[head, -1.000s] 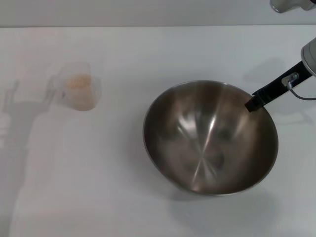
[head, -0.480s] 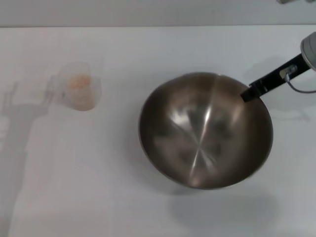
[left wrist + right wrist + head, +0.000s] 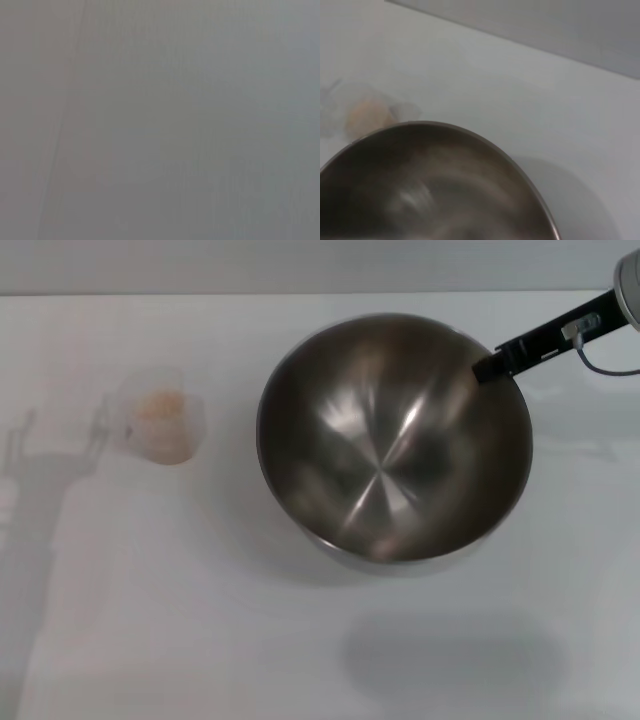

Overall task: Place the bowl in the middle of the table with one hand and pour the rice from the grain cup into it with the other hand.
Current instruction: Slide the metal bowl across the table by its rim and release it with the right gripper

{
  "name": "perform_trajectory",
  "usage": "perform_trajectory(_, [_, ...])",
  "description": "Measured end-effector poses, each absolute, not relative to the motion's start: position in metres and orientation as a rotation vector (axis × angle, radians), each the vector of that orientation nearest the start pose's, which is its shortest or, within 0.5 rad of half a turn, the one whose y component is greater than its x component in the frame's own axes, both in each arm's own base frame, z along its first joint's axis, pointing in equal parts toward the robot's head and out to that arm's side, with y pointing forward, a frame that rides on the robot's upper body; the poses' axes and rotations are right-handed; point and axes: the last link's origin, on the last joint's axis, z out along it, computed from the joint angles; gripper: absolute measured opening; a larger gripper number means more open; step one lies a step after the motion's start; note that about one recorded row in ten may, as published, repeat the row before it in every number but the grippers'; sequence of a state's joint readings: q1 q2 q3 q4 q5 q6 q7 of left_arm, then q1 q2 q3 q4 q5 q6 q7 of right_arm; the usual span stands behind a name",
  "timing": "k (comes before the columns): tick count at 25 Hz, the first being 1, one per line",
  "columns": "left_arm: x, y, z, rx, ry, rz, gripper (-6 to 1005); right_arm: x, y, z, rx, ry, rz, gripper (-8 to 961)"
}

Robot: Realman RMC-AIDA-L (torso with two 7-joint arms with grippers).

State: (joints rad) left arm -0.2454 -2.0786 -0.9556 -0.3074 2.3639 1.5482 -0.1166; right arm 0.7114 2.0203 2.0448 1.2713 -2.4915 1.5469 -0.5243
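The large steel bowl hangs in the air above the white table, with its shadow on the tabletop below and apart from it. My right gripper is shut on the bowl's far right rim; one black finger lies over the rim. The bowl is empty inside. It fills the lower part of the right wrist view. The clear grain cup stands on the table at the left, holding pale rice; it also shows faintly in the right wrist view. My left gripper is out of view.
The table's far edge runs along the top of the head view. A shadow of the left arm falls on the table left of the cup. The left wrist view shows only plain grey.
The bowl has risen off the table and moved left and away from me with my right gripper. Its shadow now lies apart from it. The cup has not moved.
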Motion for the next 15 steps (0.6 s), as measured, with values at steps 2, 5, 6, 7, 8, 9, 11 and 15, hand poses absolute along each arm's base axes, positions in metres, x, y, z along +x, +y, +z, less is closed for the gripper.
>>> perform_trajectory(2, [-0.311,0.275,0.023,-1.344,-0.330,-0.968,820,0.167,0.401,0.054,-2.447,1.133,-0.116,44])
perform_trajectory(5, [-0.311,0.275,0.022,-1.345,-0.330,-0.969,820,0.168,0.409,0.049,-2.432,1.137,-0.105,55])
perform_trajectory(6, [-0.311,0.275,0.022,-1.347,-0.330,-0.969,819,0.168,0.409,0.049,-2.432,1.137,-0.105,58])
perform_trajectory(7, [-0.311,0.275,0.022,-1.348,-0.330,-0.970,819,0.169,0.411,0.047,-2.431,1.139,-0.104,62])
perform_trajectory(8, [-0.310,0.275,0.022,-1.350,-0.329,-0.971,819,0.169,0.413,0.045,-2.431,1.140,-0.104,65])
perform_trajectory(9, [-0.310,0.275,0.021,-1.351,-0.328,-0.972,819,0.170,0.415,0.043,-2.429,1.142,-0.102,69])
perform_trajectory(11, [-0.309,0.276,0.021,-1.353,-0.327,-0.973,819,0.171,0.418,0.039,-2.426,1.143,-0.098,76])
perform_trajectory(15, [-0.309,0.276,0.021,-1.356,-0.325,-0.975,819,0.173,0.421,0.033,-2.428,1.158,-0.104,91])
